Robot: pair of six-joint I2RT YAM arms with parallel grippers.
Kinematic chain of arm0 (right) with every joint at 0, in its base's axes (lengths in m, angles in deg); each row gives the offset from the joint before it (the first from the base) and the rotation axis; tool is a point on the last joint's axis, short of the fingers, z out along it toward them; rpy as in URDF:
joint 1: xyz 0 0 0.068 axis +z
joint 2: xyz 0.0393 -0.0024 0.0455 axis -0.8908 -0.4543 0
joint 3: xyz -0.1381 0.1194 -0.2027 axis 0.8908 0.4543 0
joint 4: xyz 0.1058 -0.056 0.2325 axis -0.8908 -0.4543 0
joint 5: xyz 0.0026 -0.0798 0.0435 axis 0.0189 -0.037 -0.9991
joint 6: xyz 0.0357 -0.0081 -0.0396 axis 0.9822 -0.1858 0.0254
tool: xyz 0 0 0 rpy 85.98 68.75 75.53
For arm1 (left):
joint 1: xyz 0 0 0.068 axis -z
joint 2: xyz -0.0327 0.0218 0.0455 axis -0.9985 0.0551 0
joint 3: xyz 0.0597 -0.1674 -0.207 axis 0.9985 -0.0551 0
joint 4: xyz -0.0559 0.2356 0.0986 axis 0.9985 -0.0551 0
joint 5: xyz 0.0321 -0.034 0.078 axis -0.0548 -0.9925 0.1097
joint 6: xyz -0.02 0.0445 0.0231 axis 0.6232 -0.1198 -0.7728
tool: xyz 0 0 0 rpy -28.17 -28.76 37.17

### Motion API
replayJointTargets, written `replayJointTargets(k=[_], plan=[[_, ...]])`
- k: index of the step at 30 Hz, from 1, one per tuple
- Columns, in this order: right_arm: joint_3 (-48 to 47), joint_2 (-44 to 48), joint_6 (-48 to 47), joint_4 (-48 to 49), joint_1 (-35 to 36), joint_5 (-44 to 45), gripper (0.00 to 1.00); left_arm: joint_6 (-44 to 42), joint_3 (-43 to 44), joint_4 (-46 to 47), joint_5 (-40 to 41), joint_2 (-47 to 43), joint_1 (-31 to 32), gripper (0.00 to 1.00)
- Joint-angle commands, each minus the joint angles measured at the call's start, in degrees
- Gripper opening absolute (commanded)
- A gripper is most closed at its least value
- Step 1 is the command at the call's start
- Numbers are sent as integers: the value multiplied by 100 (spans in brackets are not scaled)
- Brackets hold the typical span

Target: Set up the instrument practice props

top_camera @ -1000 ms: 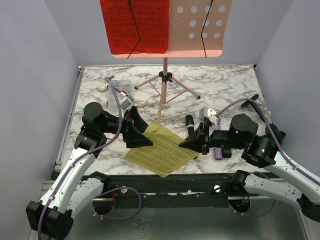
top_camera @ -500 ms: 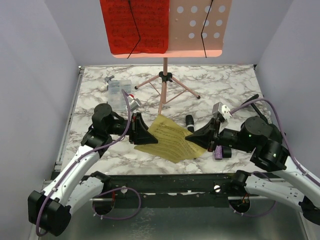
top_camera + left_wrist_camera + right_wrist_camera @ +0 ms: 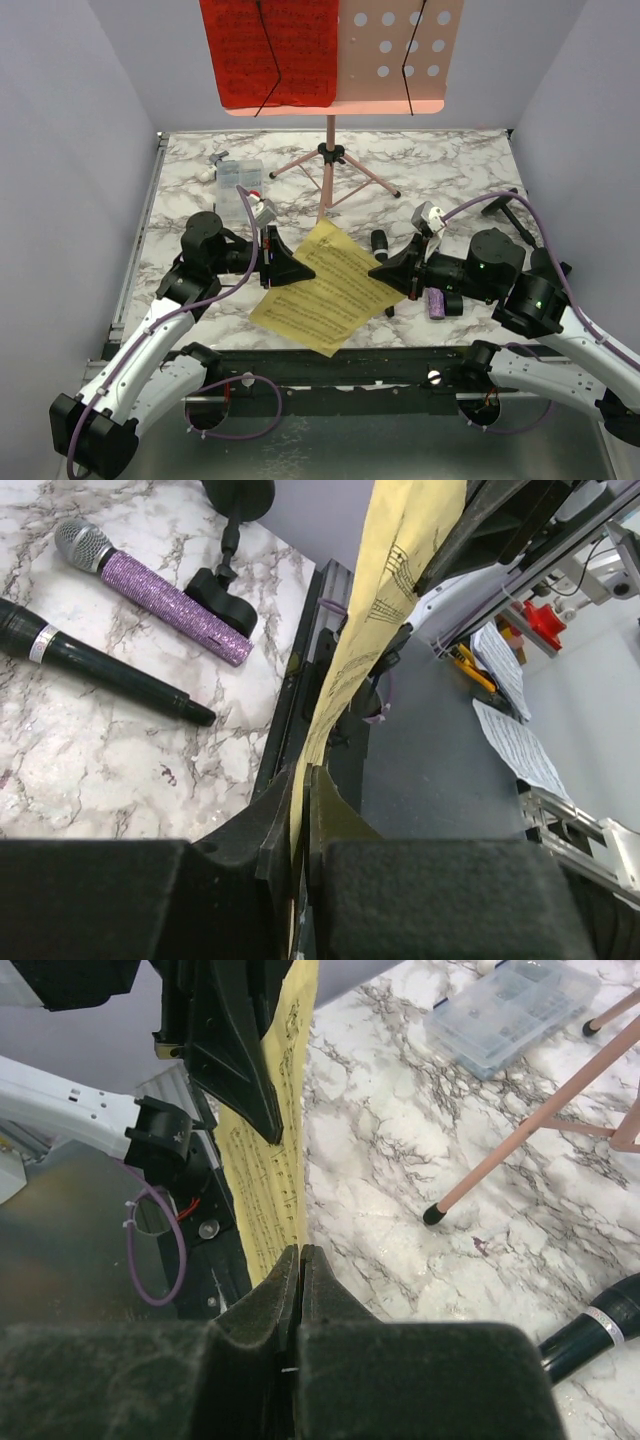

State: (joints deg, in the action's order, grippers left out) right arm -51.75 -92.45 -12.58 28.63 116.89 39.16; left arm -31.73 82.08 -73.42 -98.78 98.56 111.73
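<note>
The yellow music sheet (image 3: 325, 285) hangs between both arms above the table's front. My left gripper (image 3: 291, 271) is shut on its left edge; in the left wrist view the yellow music sheet (image 3: 400, 560) runs up out of the closed left gripper (image 3: 301, 780). My right gripper (image 3: 384, 274) is shut on the right corner; the right wrist view shows the right gripper (image 3: 300, 1252) pinching the yellow music sheet (image 3: 268, 1160). The red music sheet (image 3: 270, 50) sits on the pink music rack (image 3: 400, 50). A black microphone (image 3: 380, 245) and a purple glitter microphone (image 3: 436, 302) lie by the right arm.
A clear plastic compartment box (image 3: 240, 180) lies at the back left. The rack's thin tripod legs (image 3: 330, 170) spread over the table's middle back. A black mic holder (image 3: 225, 580) lies beside the purple glitter microphone (image 3: 170, 595) and the black microphone (image 3: 100, 665).
My left gripper has shut on the yellow sheet's left edge. The sheet has stayed up off the table, and the right gripper has stayed shut on it throughout.
</note>
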Motion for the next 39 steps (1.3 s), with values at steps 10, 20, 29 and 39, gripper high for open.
replayJointTargets(k=[10, 20, 29, 39], plan=[[-96, 122, 197, -332, 5, 1757, 39, -562, 217, -507, 635, -147, 39, 0], [1718, -67, 1908, 426, 1, 7026, 56, -968, 663, -1993, 3420, -522, 38, 0], [2470, -915, 1311, 2578, -2713, 3667, 55, -852, 1391, -2033, 2288, -861, 34, 0], [909, -1643, 2406, 2266, -5389, -1482, 71, -753, 2796, -2274, 2736, -552, 34, 0]])
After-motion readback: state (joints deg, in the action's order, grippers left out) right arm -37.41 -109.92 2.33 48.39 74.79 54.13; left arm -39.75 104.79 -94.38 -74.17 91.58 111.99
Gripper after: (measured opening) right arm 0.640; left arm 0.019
